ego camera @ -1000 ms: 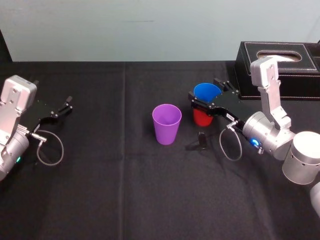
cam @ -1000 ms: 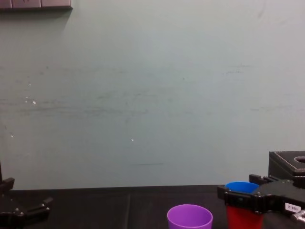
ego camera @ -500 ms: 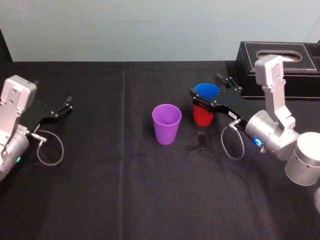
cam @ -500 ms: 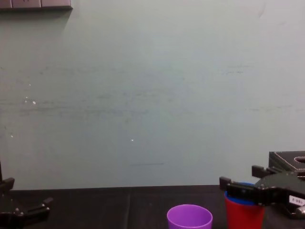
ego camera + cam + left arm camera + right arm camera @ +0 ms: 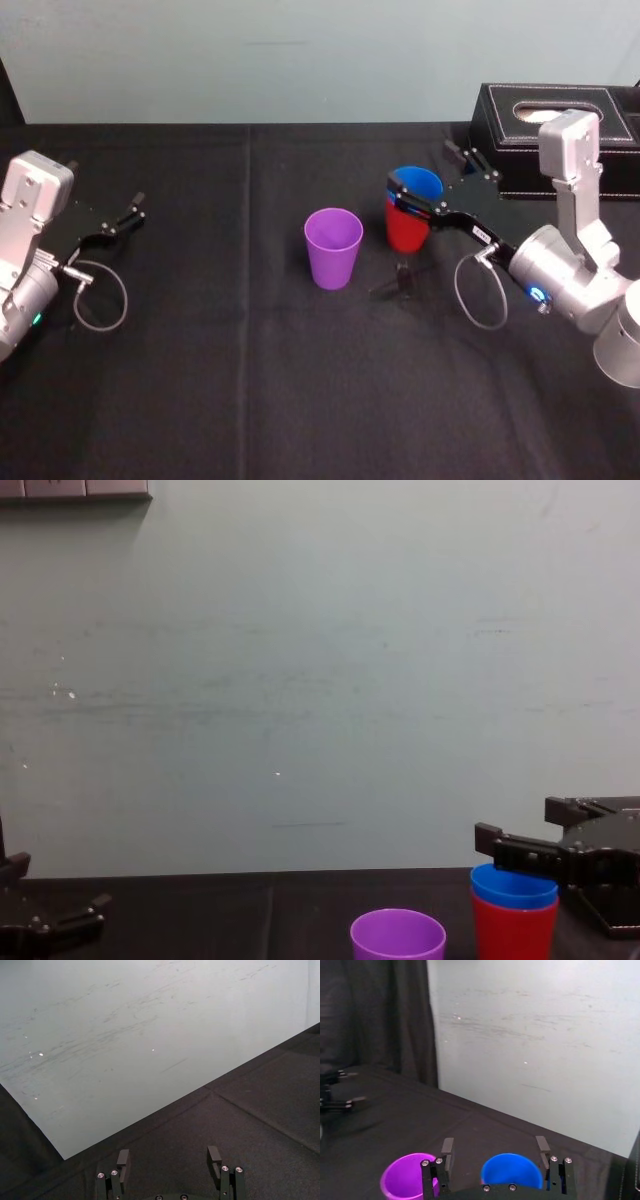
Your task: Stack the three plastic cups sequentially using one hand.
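Right gripper (image 5: 420, 166) is pulling up and back, and the blue tapered plastic cup (image 5: 415, 183) is sitting in the red tapered plastic cup (image 5: 405, 232).
Right gripper, jaws spread and holding nothing, is hovering just above the blue cup's rim; the nested pair is standing on the black tablecloth (image 5: 250, 350) left of the black stitched box (image 5: 560, 120). Purple tapered plastic cup (image 5: 333, 247) is standing farther left of the box, apart from the pair. Left gripper (image 5: 128, 212) is idling with jaws spread, far left of the box.

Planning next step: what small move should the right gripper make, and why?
Probably swing the right gripper toward the purple cup: its jaws are open above the blue cup, already nested in the red cup; purple stands alone. Left gripper is parked far left.
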Robot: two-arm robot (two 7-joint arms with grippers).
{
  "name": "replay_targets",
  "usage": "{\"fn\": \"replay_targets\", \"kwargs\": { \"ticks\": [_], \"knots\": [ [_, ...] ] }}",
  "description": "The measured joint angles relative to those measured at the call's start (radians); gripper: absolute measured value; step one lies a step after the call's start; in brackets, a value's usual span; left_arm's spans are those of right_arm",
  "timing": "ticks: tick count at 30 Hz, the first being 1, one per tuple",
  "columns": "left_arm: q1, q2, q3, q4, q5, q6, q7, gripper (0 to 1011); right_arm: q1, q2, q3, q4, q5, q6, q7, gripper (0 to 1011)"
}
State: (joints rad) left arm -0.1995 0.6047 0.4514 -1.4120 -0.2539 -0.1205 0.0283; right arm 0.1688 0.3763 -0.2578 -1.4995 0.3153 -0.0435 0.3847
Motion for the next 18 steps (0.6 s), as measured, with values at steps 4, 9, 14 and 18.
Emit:
{"fn": "replay_targets", "kwargs": {
  "ticks": [4,9,14,18],
  "knots": [
    [0.0,0.0,0.0,0.0,0.0,0.0,0.0,1005,-0.042,0.021,0.002,-0.053,0.005,0.001,0.009,1002],
    [0.0,0.0,0.0,0.0,0.0,0.0,0.0,1005,-0.093,0.044,-0.007,-0.098,0.007,-0.006,0.023,1003],
    [0.0,0.0,0.0,0.0,0.0,0.0,0.0,1005,-0.134,0.057,-0.023,-0.112,0.005,-0.027,0.034,1003],
    [0.0,0.0,0.0,0.0,0.0,0.0,0.0,1005,-0.149,0.055,-0.04,-0.096,-0.005,-0.044,0.039,1003]
  ]
}}
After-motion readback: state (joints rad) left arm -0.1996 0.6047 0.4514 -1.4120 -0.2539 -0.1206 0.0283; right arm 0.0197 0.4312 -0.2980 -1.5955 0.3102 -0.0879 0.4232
